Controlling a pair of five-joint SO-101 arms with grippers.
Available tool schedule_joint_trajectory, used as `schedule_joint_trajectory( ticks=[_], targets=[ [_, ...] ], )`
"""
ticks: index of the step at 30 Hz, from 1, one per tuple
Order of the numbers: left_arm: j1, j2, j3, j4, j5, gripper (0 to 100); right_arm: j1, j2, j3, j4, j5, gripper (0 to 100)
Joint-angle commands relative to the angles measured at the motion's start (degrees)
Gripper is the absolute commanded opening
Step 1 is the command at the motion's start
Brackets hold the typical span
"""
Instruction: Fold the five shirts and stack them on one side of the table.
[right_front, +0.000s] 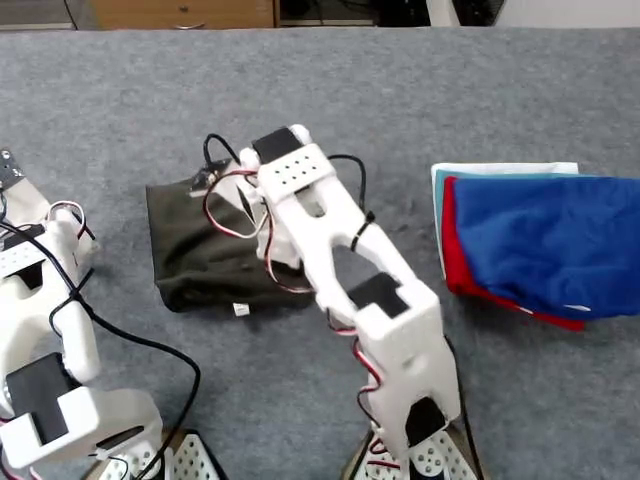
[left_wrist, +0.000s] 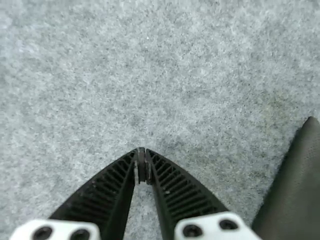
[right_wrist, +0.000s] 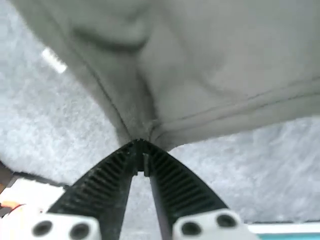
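The right fingers (right_wrist: 107, 182) are clenched on an edge of the dark olive shirt (right_front: 195, 260), which lies rumpled and partly folded left of centre on the table (right_front: 120, 110). The left fingers (left_wrist: 102, 195) are pressed together on nothing, above bare table. At the right sits a folded stack (right_front: 530, 240), blue on top.

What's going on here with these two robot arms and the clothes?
The right gripper pinches an edge of the dark shirt lying mid-table. The left gripper is shut on nothing, over bare table beside that shirt. A stack of folded shirts, blue on top, sits on the right arm's side.
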Motion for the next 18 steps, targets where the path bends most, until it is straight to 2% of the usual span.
schedule_joint_trajectory(
  ticks=[1,6,11,14,16,18],
  targets=[
    [-0.6,-0.2,-1.2,-1.0,-0.1,2,-0.9,-7.3,4.3,0.8,0.9,0.3],
    [-0.6,-0.2,-0.9,-2.4,-0.1,2,-1.1,-6.9,2.5,-0.6,5.4,0.4],
    [-0.6,-0.2,-0.9,-2.4,-0.1,2,5.9,-3.2,-15.3,-4.4,4.0,0.9],
    [-0.5,-0.2,-0.9,-2.4,-0.1,2,9.1,3.7,-29.5,-4.6,0.5,9.0],
    [-0.5,-0.2,-0.9,-2.4,-0.1,2,9.5,10.4,-38.0,-3.7,0.5,17.2],
    [-0.4,-0.2,-0.8,-2.4,-0.1,2,9.3,17.5,-45.6,-1.8,0.4,20.4]
  ],
)
